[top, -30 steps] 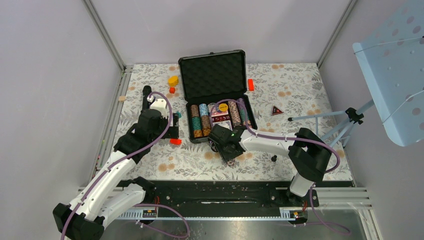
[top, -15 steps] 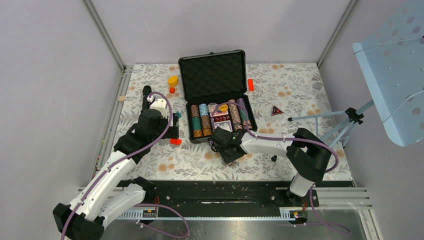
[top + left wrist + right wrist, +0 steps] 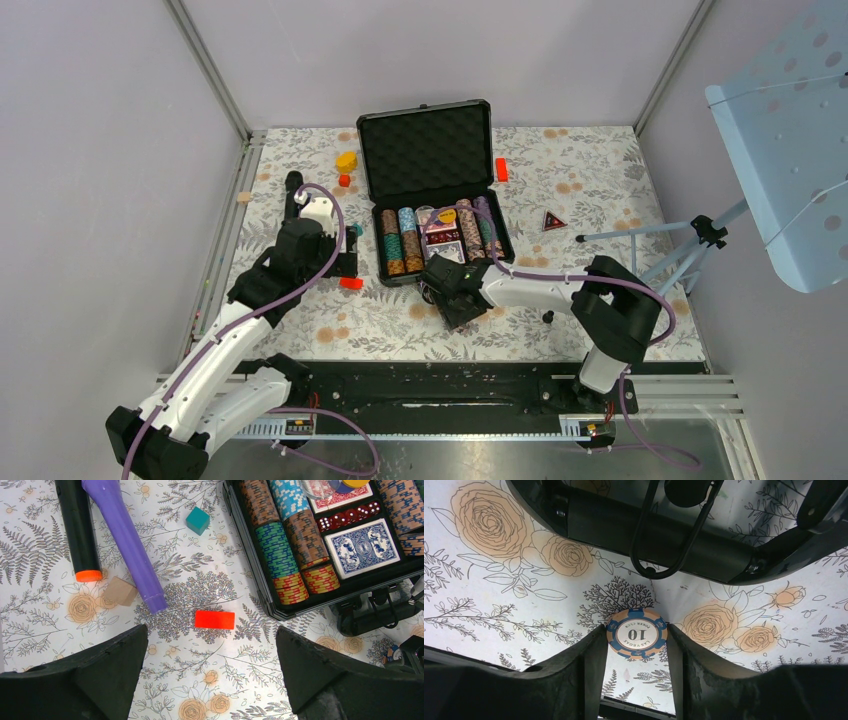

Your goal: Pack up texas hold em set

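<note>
Blue-and-peach in colour, a single poker chip (image 3: 637,633) marked 10 is pinched by its edges between the two fingers (image 3: 584,675) of the right gripper (image 3: 637,645), which is closed upon it. Whether the chip is lifted off the floral mat (image 3: 489,595) cannot be told. Just beyond the chip, the wire handle (image 3: 663,545) on the near wall of the case is seen.

From above, this gripper is placed at the near edge of the black case (image 3: 425,150), whose foam-lined lid is laid back flat towards the far wall. In the tray, rows of striped chips (image 3: 280,555) are packed on edge. A blue-backed card deck (image 3: 362,547) and a line of red dice (image 3: 350,517) are set beside them.

The left gripper (image 3: 210,665) is held with its jaws spread wide and nothing between them, to the left of the case. A red block (image 3: 214,619) lies on the mat just ahead of it. Farther out, a purple cylinder (image 3: 125,540), a black tube (image 3: 77,530) with an orange tip, a teal block (image 3: 197,520) and a tan block (image 3: 120,590) are scattered.
</note>
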Available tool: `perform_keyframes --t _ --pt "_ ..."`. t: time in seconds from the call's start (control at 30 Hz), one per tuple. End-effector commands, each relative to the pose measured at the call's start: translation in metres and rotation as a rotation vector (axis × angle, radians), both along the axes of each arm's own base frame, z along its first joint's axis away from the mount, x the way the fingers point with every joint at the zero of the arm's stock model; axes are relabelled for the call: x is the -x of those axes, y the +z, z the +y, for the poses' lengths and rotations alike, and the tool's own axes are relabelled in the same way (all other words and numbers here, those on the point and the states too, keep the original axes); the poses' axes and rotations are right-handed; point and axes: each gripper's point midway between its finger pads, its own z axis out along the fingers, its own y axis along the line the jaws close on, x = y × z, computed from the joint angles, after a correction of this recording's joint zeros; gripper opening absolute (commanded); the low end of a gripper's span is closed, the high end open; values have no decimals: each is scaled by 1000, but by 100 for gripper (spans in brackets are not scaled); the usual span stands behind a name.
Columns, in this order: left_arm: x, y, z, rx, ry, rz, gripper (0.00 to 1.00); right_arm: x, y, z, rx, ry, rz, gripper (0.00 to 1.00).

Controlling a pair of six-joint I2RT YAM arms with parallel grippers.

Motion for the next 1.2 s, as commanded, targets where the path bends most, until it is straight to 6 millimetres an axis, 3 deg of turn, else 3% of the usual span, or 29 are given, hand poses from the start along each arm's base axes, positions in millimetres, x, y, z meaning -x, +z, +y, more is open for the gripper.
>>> perform_keyframes --t 0.0,0.23,0.47,0.6,0.7,0.97,1.17 --pt "-5 8 -5 30 -12 -35 99 1 1 3 -7 -11 10 55" --pt "-5 8 -5 30 -11 -35 99 -1 6 1 -13 -16 -6 68" --pt "-5 8 -5 29 -9 -37 99 -6 21 0 -14 44 -44 73" --pt "-5 8 -5 31 -9 -37 99 -2 34 2 -35 198 -46 73" --pt "-5 8 -5 31 -12 -36 99 11 43 3 -74 371 1 74" --pt "-5 10 -6 37 -17 -40 99 25 77 4 -219 806 -60 80" --pt "-4 12 -8 48 -26 -45 99 28 88 -16 -249 1073 -133 85"
